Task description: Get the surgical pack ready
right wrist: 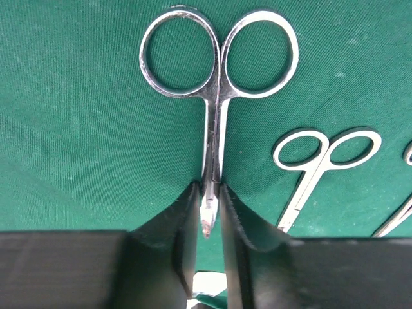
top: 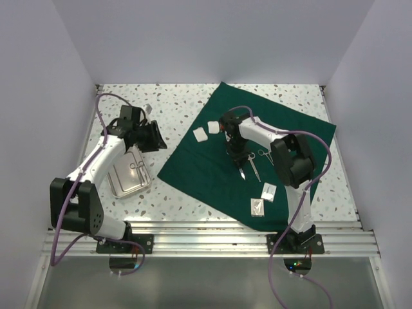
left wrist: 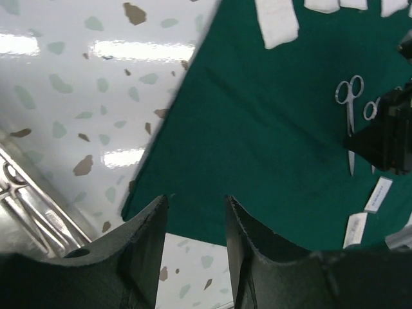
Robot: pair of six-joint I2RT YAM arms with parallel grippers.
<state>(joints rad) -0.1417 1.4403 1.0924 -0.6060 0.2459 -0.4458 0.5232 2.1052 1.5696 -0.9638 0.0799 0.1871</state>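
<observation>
While flat on cloth (right wrist: 77,129), scissors (right wrist: 214,129) sit blade-first inside the right pincer (right wrist: 209,188).

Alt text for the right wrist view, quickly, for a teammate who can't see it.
The right gripper pinches the blades of silver scissors lying on the green cloth, finger rings pointing away. Another ring-handled instrument lies beside them.

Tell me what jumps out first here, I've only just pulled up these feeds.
The dark green cloth, spread diagonally over the right half of the speckled table, dominates. Near its centre the right claw pinches a pair of silver scissors at the blade end. On the left, a steel tray sits on bare table, with the left claw open and empty nearby.
</observation>
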